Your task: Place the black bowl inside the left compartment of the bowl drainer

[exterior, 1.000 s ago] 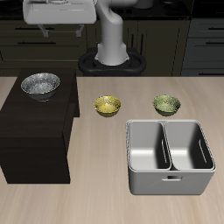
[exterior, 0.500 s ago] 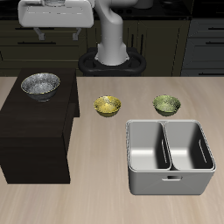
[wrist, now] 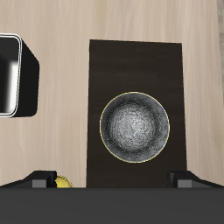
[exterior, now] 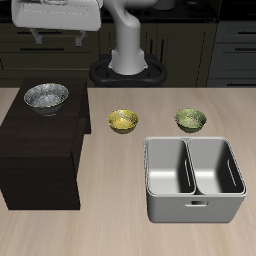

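Observation:
The black bowl [exterior: 46, 97] [wrist: 134, 128], round with a thin yellow rim and a shiny speckled grey inside, sits upright on top of a dark box [exterior: 40, 135] [wrist: 136, 61]. High above it and a little farther back hangs my gripper [exterior: 62, 36] [wrist: 115, 180], open, with nothing between its fingers. In the wrist view the bowl lies just ahead of the fingertips [wrist: 42, 180]. The bowl drainer [exterior: 193, 205] is a grey metal tub with two deep wells near the table's front edge; only one end of the bowl drainer [wrist: 10, 79] shows in the wrist view.
Two small yellow-green bowls [exterior: 123, 121] [exterior: 190, 120] stand mid-table behind the drainer. One of these bowls [wrist: 63, 182] peeks out beside a finger in the wrist view. The robot's base [exterior: 128, 62] stands at the table's back.
The gripper has drifted sideways at height, toward the spot over the dark box and the black bowl. Nothing on the table has moved.

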Motion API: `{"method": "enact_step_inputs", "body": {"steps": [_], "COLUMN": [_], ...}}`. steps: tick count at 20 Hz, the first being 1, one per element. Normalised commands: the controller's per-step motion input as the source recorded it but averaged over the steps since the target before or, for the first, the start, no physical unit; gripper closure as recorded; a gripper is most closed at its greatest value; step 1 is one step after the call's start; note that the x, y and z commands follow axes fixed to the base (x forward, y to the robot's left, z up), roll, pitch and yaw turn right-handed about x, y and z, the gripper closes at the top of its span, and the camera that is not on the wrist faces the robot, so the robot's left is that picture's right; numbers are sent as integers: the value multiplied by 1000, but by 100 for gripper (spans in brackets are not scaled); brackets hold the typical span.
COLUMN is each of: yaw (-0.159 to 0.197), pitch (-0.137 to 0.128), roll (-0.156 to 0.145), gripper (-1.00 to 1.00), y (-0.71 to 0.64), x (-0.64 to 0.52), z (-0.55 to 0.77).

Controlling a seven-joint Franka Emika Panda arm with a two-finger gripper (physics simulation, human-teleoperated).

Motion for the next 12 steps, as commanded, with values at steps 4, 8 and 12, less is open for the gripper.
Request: {"method": "enact_step_inputs", "body": {"steps": [4, 8, 12], "yaw": [-4, -25, -2], "pitch": [-4, -15, 19], "roll": [21, -4, -7], "gripper": [-100, -100, -100], "y": [52, -31, 2], "x": [136, 139, 95], "z": [2, 8, -141]}}
